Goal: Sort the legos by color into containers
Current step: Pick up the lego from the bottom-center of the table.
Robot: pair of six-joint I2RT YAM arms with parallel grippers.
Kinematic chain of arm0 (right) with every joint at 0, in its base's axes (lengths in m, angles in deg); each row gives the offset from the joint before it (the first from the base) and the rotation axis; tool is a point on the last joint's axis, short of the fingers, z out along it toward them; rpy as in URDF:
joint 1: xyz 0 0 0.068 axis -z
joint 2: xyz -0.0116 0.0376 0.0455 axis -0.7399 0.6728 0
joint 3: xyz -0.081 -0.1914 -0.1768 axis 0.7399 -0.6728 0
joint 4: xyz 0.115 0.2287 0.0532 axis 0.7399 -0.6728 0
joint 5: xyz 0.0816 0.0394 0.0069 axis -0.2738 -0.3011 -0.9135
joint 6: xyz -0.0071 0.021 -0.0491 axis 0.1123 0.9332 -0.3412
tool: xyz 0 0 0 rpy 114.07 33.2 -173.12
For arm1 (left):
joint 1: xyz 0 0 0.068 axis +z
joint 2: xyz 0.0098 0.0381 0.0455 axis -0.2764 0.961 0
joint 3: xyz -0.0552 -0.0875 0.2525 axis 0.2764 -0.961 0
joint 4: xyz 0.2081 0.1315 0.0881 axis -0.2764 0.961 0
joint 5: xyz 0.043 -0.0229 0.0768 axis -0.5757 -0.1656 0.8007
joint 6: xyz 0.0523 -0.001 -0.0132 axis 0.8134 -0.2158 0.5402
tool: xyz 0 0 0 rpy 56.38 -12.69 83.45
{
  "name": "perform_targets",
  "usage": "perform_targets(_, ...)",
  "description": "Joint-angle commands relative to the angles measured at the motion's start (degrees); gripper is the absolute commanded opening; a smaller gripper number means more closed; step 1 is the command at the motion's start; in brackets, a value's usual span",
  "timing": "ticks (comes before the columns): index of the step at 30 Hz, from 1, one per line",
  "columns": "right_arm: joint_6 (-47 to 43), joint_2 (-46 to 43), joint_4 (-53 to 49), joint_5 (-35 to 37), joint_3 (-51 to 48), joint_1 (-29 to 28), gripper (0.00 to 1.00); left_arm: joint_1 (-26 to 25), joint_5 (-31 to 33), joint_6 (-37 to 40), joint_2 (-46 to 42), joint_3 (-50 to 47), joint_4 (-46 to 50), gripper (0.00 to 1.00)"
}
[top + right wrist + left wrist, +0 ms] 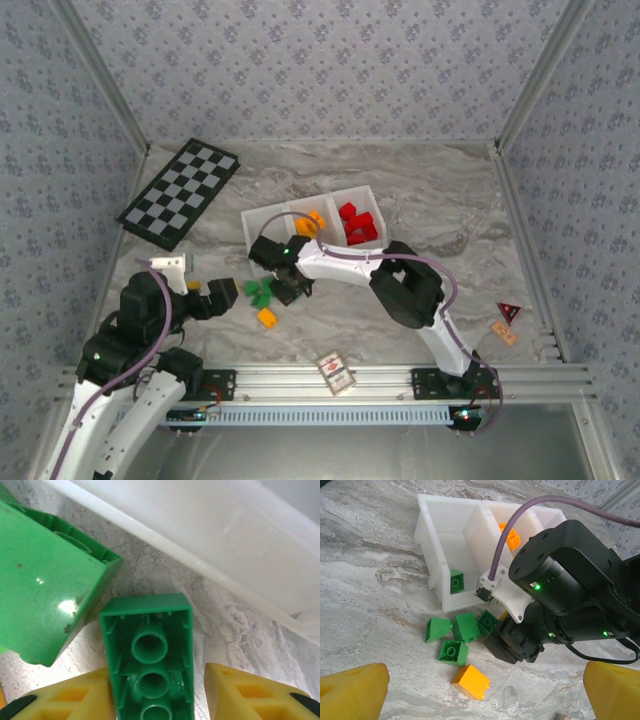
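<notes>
Lying underside-up on the worktop (235, 630), hollow tubes showing: green brick (150, 655), long axis running straight in between the fingers of the right hand (157, 692). Just short of the tray (200, 530) front wall, with a strip of bare marble between. Near corner almost touching a second green brick (45, 580) to its left; contact too close to call.

Probably light, rigid and glossy: no give under pressure, so little squeeze needed, but apt to skid or twist out if pinched on a corner. Best taken squarely across the two long flat sides, near the middle, clear of the neighbour.

Right hand straddling it, not clamped: one finger against or right beside one long side, a sliver of worktop visible between the other side and the opposite finger. Nothing lifted.

Left hand (482, 692) spread wide and empty, set back from the pile. Loose on the worktop ahead of it: a cluster of greens (453, 652) and one orange brick (471, 681).

Inside the tray, seen from above: one green piece (456, 580) in the left compartment, orange pieces (310, 222) in the middle, red pieces (357, 225) in the right. Likely destination for the straddled brick: the left compartment, just over the wall.
</notes>
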Motion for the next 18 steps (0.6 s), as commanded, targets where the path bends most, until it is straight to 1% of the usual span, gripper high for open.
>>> perform_targets(1,0.72,-1.42,-3.33,2.37,2.24,-0.09,0.36,-0.38,0.65,0.27,-0.71,-0.59,-0.64,1.00)
perform_targets(5,0.97,-4.27,-4.53,3.49,3.52,-0.39,0.26,-0.34,0.75,0.25,-1.03,-0.69,-0.73,1.00)
perform_targets(6,1.05,-5.05,-4.54,3.57,3.69,-0.42,0.25,-0.38,0.75,0.25,-1.09,-0.73,-0.74,1.00)
perform_targets(12,1.43,-9.89,-3.11,1.67,5.99,0.25,0.24,-0.39,0.93,0.27,-1.41,-0.77,-0.95,1.00)
perform_targets(15,1.55,-9.42,-1.79,0.54,8.79,1.43,0.24,-0.38,1.02,0.25,-1.53,-0.85,-0.99,1.00)
perform_targets(18,1.68,-6.44,-1.25,-1.03,13.46,2.99,0.24,-0.38,1.02,0.25,-1.57,-0.86,-0.96,1.00)
